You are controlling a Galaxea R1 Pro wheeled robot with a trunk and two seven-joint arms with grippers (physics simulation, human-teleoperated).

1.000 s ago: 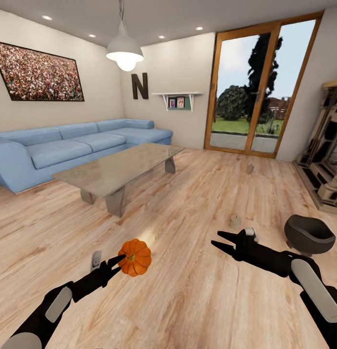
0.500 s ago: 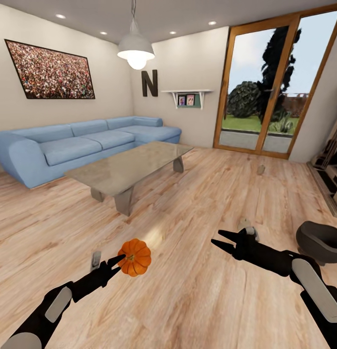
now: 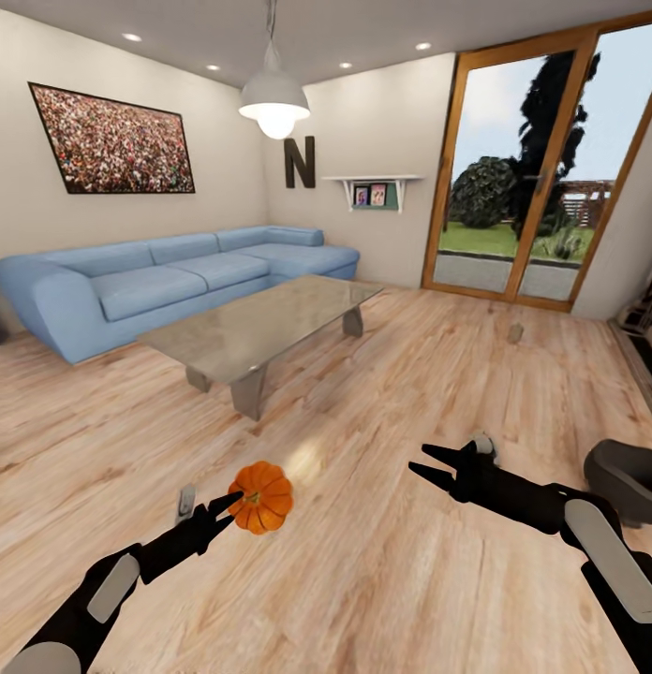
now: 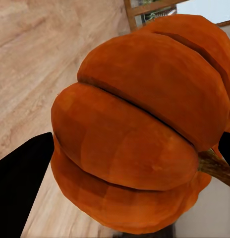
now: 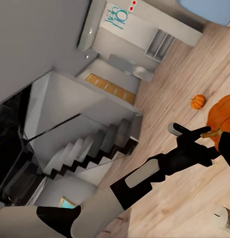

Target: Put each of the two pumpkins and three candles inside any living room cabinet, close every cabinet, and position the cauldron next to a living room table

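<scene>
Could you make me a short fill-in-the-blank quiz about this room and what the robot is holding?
1. The left gripper holds an orange ____.
2. The sofa behind the grey table is ____ in colour.
3. The right gripper has its fingers ____ and holds nothing.
4. The black cauldron stands on the ____.

Missing words: pumpkin; blue; open; floor

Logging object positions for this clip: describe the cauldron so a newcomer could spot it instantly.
Start at the tall glass doors on the far wall and come down the wooden floor toward the robot's right arm. The cauldron sits on the floor just beyond that arm: a round, wide-mouthed matte black pot, far bigger than the candle nearby.
</scene>
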